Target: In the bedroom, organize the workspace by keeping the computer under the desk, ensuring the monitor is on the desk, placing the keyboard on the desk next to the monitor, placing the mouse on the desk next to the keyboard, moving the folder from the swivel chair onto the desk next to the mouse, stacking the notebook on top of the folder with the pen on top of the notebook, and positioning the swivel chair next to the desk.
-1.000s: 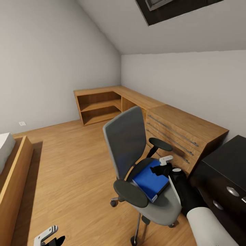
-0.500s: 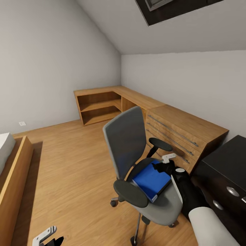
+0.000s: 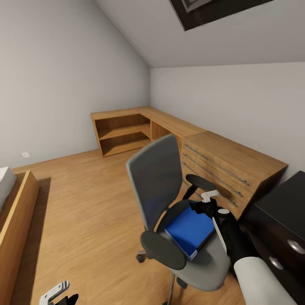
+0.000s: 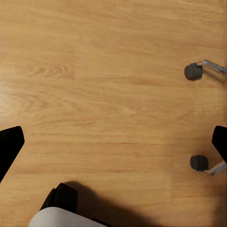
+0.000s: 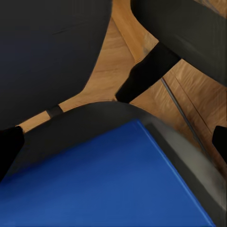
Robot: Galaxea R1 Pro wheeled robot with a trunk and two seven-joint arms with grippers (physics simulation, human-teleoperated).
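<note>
Right gripper [image 3: 206, 202], fingers spread wide, poised at folder's two-o'clock corner for pickup; folder [image 3: 190, 231] flat on swivel chair [image 3: 156, 182] seat, desk [image 3: 281, 203] at three o'clock.

The surface [image 3: 283, 203] is cut by the head view's right edge, showing just a black corner and two knobs. The chair [image 3: 157, 180] loses its base at the bottom edge. The left claw [image 3: 57, 293] is cropped there too.

Head camera overlooks the swivel chair [image 3: 169, 199]; right wrist camera views it close.
</note>
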